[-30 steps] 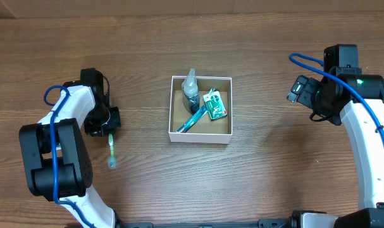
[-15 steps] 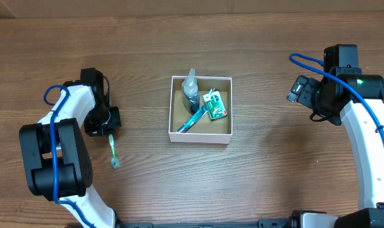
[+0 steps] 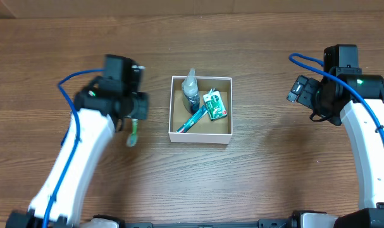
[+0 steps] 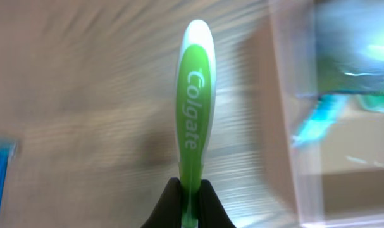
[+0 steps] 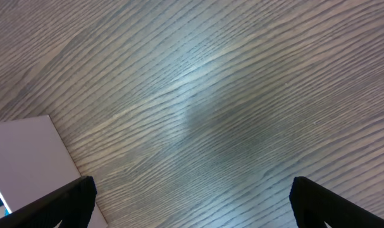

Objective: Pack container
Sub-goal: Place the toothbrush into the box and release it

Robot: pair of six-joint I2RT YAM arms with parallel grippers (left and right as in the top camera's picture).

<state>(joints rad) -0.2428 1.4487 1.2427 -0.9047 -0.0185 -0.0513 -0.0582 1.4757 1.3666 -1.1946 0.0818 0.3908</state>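
Left pincer (image 4: pixel 190 193) clenched on toothbrush (image 4: pixel 195 95), brush jutting past its tips; container (image 3: pixel 200 137) sits mid-counter (image 3: pixel 274 177), just to its right; brush axis parallels container's near wall; left arm nearer; right pincer (image 5: pixel 192 190) released, well apart.

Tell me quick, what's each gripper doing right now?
Left gripper: closed on the green toothbrush.
Right gripper: open, holding nothing.

Green-and-white toothbrush (image 4: pixel 193 95); white-walled, brown-floored container (image 3: pixel 200 136); woodgrain table (image 3: pixel 274 171).
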